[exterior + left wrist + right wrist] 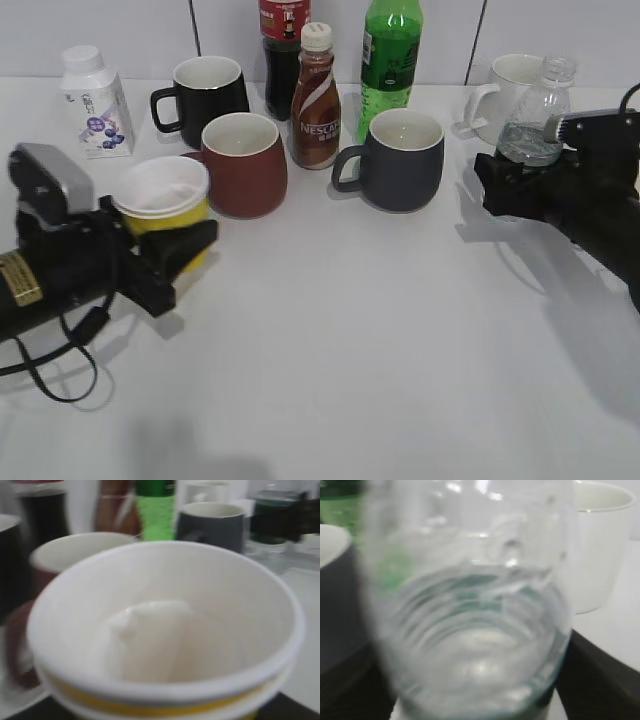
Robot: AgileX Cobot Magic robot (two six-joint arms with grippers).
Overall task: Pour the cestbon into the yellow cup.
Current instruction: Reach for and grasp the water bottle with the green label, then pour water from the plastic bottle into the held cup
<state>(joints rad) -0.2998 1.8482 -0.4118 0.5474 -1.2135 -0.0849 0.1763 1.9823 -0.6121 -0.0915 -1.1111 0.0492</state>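
The yellow cup (160,188), white inside and empty, is held at the left by my left gripper (172,242), whose dark fingers are shut around its lower wall. It fills the left wrist view (165,630). The cestbon (535,115), a clear bottle partly filled with water and showing no cap, stands upright at the right in my right gripper (512,182), which is closing on its lower body. In the right wrist view the bottle (470,605) fills the frame, with dark fingers on both sides. The cup and the bottle are far apart.
Between them stand a red mug (243,160), a grey mug (400,155), a Nescafe bottle (316,100), a tall green bottle (390,60), a black mug (205,95) and a dark cola bottle (283,40). A white mug (510,90) sits behind the cestbon; a small white milk bottle (95,100) far left.
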